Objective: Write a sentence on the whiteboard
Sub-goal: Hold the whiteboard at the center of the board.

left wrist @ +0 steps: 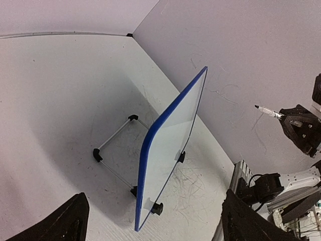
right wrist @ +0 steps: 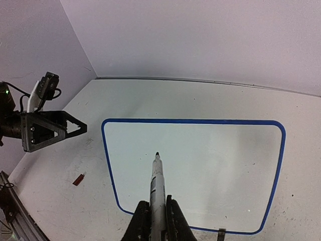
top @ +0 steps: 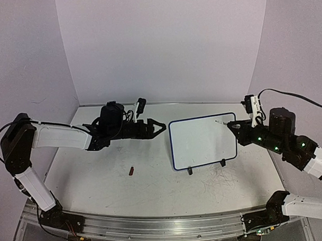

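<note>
The whiteboard [top: 203, 141] stands tilted on its feet at centre right, blue-framed. Its face [right wrist: 200, 165] is bare white, and no sentence is written on it. My right gripper [top: 236, 129] hovers by the board's upper right corner, shut on a grey marker [right wrist: 158, 181]. The marker's dark tip points at the board, and I cannot tell whether it touches. My left gripper [top: 158, 127] hangs open just left of the board's left edge, holding nothing. In the left wrist view the board [left wrist: 170, 150] shows edge-on, with the marker [left wrist: 268, 111] beyond it.
A small red piece [top: 131, 171] lies on the table left of the board. Old scribble marks [top: 221, 179] cover the tabletop in front of the board's feet. A wire stand [left wrist: 115, 150] props the board from behind. Walls close the back and sides.
</note>
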Controlling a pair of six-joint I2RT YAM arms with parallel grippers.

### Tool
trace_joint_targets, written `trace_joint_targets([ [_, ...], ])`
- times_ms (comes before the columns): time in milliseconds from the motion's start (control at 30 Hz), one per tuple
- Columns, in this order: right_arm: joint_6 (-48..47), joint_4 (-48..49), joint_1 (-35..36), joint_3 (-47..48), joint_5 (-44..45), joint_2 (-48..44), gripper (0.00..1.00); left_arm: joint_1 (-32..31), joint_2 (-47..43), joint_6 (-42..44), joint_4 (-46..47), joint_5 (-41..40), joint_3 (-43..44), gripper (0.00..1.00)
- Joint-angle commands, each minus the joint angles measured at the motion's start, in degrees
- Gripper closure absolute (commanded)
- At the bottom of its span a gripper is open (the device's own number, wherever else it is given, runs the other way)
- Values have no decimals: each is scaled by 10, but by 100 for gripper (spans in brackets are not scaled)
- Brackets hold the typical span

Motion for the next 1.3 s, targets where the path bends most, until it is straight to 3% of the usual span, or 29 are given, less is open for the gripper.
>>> trace_joint_targets([
  [0,4,31,2,-3,12,8,100,12,6,60,-8,14,39,8],
  [267,-28,43,18,6,24,6,100,29,30,58,-10,26,49,15],
  [433,-45,112,24,-11,-16,24,100,29,38,11,-10,47,48,21],
  [667,-79,205,56,-3,-6,97,100,24,16,-49,-2,-24,-5,19],
  [800,-89,248,92,-1,0,152,100,19,21,-63,41,-12,-21,20],
  [967,-114,265,138,13,11,198,100,12,70,-70,102,59,5,25],
  [1267,-110,325,156,-68,55,189,100,9,104,-73,203,83,21,39],
])
